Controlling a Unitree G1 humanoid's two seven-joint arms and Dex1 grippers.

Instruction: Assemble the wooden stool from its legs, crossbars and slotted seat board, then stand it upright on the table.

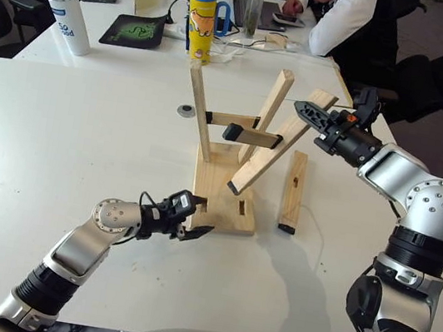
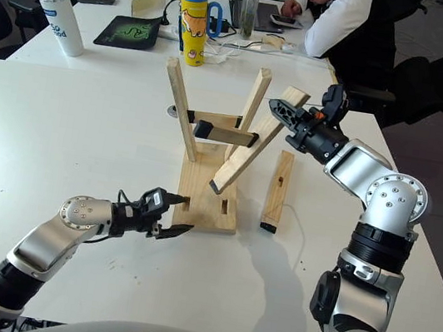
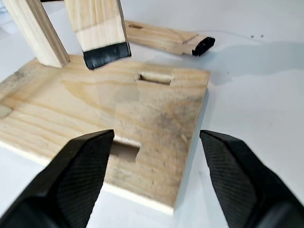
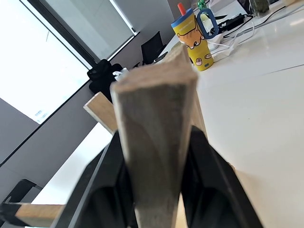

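The slotted seat board (image 1: 221,213) lies flat on the white table. Two legs (image 1: 199,108) (image 1: 269,110) stand up from its far part, joined by a crossbar (image 1: 230,120); a second, black-tipped crossbar (image 1: 253,137) sticks out beside it. My right gripper (image 1: 307,112) is shut on the top of a third leg (image 1: 275,147), which hangs tilted with its black foot (image 3: 106,53) just above the board. A fourth leg (image 1: 292,191) lies loose to the right of the board. At the board's front left corner, my left gripper (image 1: 202,217) is open and holds nothing.
On the far table stand a yellow cup (image 1: 199,24), a white cup (image 1: 70,22), a bottle (image 1: 253,8) and a black mat (image 1: 133,30). A small round disc (image 1: 185,110) lies behind the stool. The table's left and front areas are bare.
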